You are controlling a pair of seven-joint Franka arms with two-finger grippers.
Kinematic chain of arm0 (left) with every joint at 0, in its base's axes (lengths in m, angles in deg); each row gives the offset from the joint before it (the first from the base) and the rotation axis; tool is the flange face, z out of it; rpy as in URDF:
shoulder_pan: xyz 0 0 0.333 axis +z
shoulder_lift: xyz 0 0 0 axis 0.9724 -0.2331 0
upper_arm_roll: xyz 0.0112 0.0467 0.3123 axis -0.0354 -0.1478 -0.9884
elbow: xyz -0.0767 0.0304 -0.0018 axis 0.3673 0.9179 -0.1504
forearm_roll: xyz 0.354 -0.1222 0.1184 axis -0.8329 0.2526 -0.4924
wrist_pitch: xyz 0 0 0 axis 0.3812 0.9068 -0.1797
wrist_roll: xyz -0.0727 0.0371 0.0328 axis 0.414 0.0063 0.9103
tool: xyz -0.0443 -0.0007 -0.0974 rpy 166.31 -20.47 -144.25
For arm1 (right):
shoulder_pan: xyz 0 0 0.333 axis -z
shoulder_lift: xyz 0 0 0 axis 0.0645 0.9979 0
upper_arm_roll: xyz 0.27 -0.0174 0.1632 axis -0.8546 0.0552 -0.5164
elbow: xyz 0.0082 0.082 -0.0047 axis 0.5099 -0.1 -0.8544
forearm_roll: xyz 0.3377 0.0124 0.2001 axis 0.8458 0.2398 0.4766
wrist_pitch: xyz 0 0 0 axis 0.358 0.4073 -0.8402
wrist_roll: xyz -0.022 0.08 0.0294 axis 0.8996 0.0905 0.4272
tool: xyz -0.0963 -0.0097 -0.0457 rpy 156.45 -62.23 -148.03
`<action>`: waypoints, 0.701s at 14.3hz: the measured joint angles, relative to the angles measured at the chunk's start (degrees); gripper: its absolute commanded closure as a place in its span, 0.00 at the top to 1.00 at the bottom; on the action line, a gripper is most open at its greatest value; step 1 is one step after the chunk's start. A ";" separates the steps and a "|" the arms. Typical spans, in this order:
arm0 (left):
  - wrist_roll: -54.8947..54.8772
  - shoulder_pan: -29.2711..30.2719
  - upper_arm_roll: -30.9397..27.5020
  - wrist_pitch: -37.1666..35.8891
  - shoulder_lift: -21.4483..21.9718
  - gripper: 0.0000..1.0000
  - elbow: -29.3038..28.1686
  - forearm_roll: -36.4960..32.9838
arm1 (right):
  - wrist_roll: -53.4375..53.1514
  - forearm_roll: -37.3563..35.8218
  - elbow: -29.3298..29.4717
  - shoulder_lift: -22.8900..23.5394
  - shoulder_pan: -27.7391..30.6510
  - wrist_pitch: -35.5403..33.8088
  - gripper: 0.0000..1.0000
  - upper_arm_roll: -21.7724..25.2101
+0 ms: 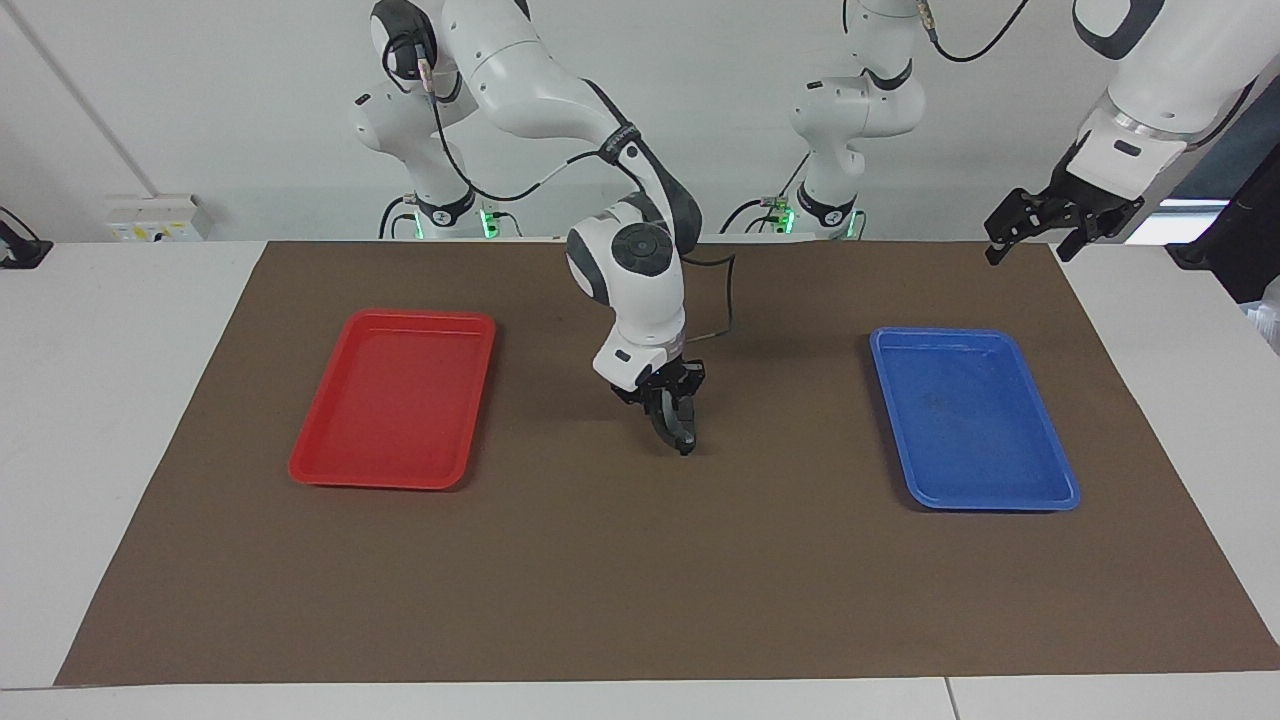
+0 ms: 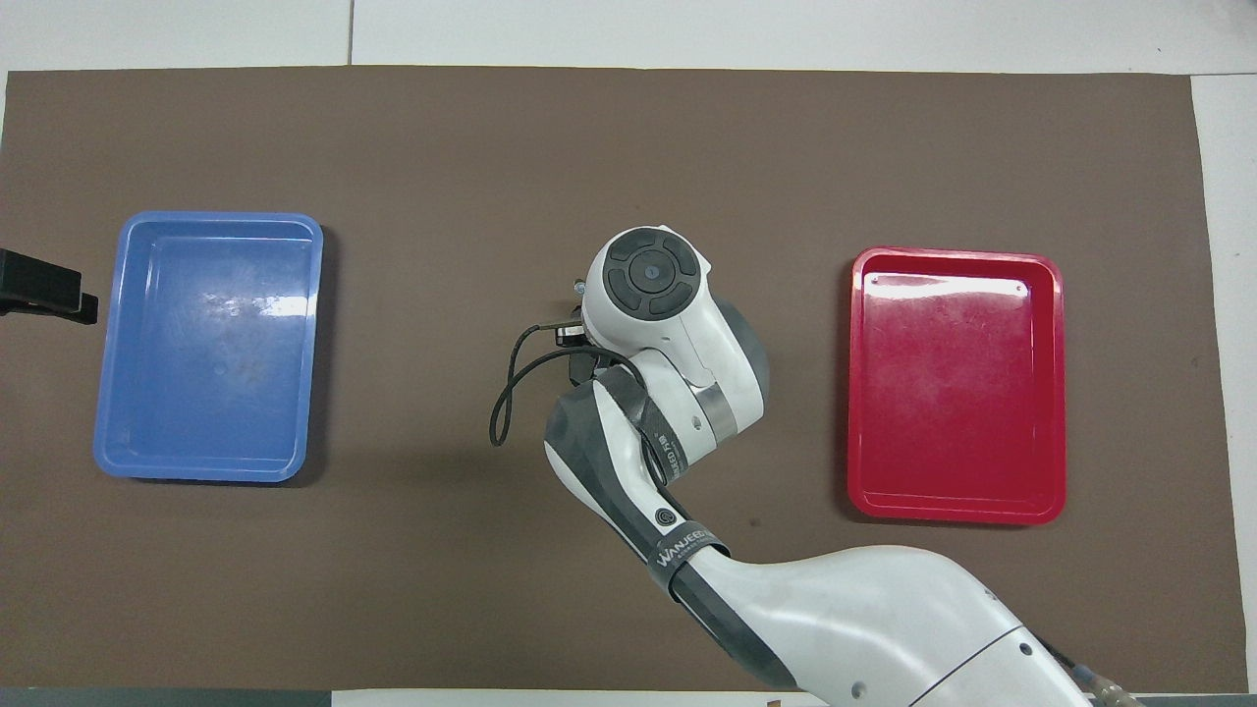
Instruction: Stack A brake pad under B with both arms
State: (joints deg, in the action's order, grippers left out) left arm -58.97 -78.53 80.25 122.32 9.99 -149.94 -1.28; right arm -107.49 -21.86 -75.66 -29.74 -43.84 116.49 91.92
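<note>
B first: hangs low over the middle of the brown mat, pinched tight in the right pincer. Shows one pale tip in the overhead view.

Now from big to small.

- Tabletop: white, with the mat spread on it.
- Right arm: bends down to the middle of the mat.
- Left arm: waits up high at its own end.
- Red tray and blue tray: one toward each end of the mat.
- Left pincer: spread wide, up in the air over the mat's corner near the blue tray, holding nothing.
- A brake pad: cannot pick out on its own. Likely hidden right under B and the right pincer.

Step in hand, by the look of it: putting B down on top of the small pad.

Next move calls for lining B up flat on the small pad. Then opening slowly and lifting straight up, without knocking the stack.
</note>
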 measured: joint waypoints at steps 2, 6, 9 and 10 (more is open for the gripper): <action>0.00 0.00 0.00 -0.02 0.00 1.00 -0.03 0.00 | -0.03 0.06 0.00 0.46 0.00 0.63 0.00 0.00; 0.00 0.01 -0.01 -0.09 0.00 1.00 -0.03 0.00 | -0.05 0.42 0.00 0.96 0.00 1.72 0.00 -0.01; 0.00 0.02 -0.01 -0.16 0.00 1.00 -0.04 0.00 | -0.05 2.50 0.00 1.05 -0.08 3.43 0.00 -0.27; 0.00 0.02 -0.01 -0.18 0.00 1.00 -0.04 0.00 | -0.05 2.63 0.00 1.09 -0.17 3.45 0.00 -0.33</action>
State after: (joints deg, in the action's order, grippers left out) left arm -58.97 -78.51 80.23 122.14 9.99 -149.98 -1.28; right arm -107.53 -19.23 -75.66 -28.65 -44.01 119.94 91.59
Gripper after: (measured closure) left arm 0.000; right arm 0.564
